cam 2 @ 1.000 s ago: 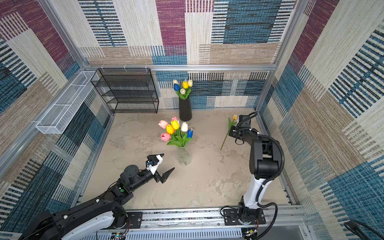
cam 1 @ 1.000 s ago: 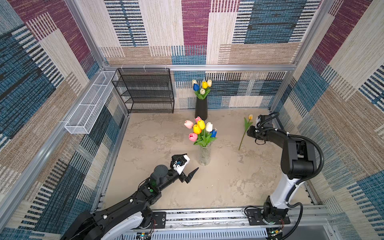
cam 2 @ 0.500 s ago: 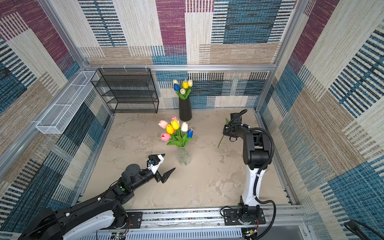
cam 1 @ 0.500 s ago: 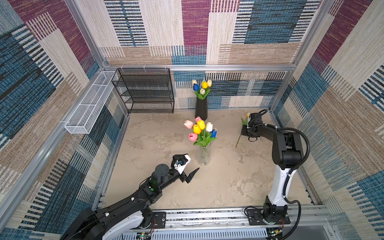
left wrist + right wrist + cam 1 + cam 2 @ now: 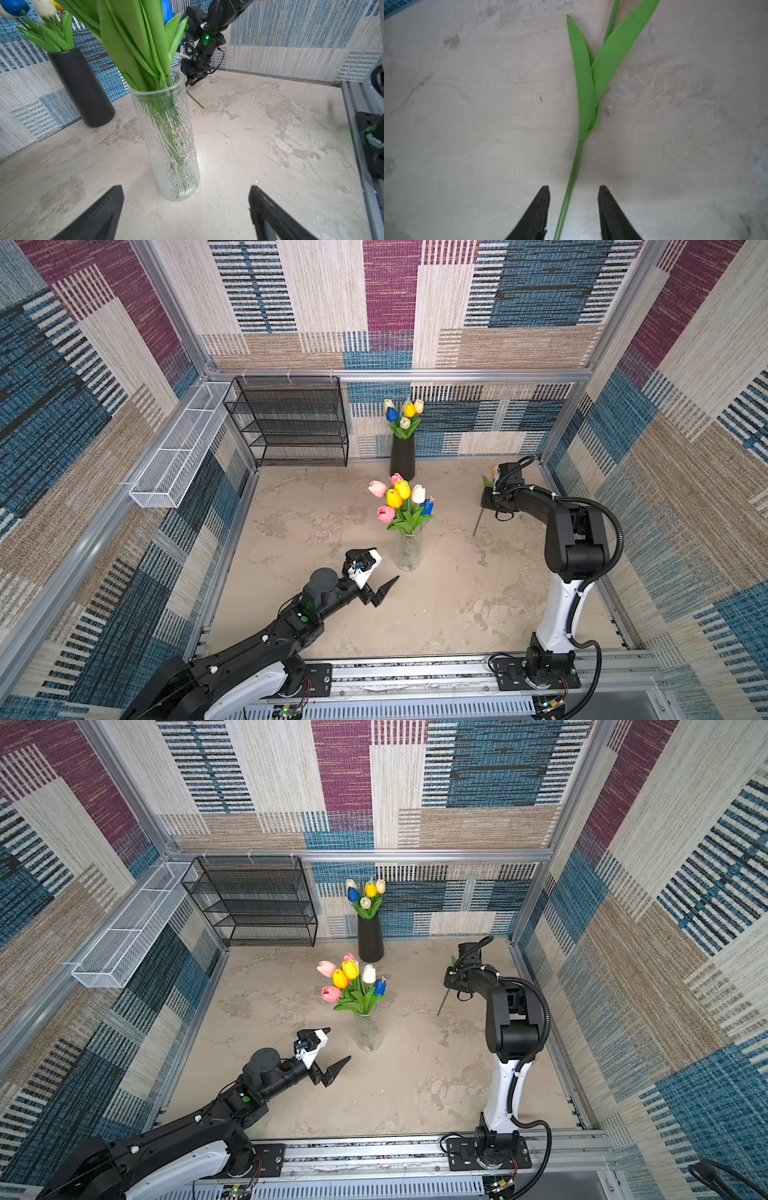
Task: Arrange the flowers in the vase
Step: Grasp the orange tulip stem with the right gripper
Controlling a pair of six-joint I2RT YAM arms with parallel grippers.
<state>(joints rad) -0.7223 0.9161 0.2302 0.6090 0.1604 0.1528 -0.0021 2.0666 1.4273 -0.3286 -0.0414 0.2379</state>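
white mesh basket (image 5: 172, 466) hangs on the wall at about 10 o'clock, and the black wire shelf (image 5: 291, 423) sits at 11 against the back wall. the left gripper (image 5: 340, 1043) hovers low over the table at roughly 7 o'clock from the glass vase (image 5: 409, 549), jaws spread wide with nothing between them, and the wrist view looks straight at the vase. the vase stands upright near the middle of the table with a bunch of the flowers (image 5: 401, 499) in it: pink, yellow, white and blue heads, stems down inside the glass. at 12 o'clock from it, by the back wall, a black vase (image 5: 402, 456) holds more tulips. one loose tulip (image 5: 478, 522) lies flat on the table at about 2 o'clock from the glass vase, stem end pointing to 7, its head mostly hidden behind the arm. the right gripper (image 5: 574, 187) is down over that stem, jaws apart on either side of it with a gap on each side, so not clamped.
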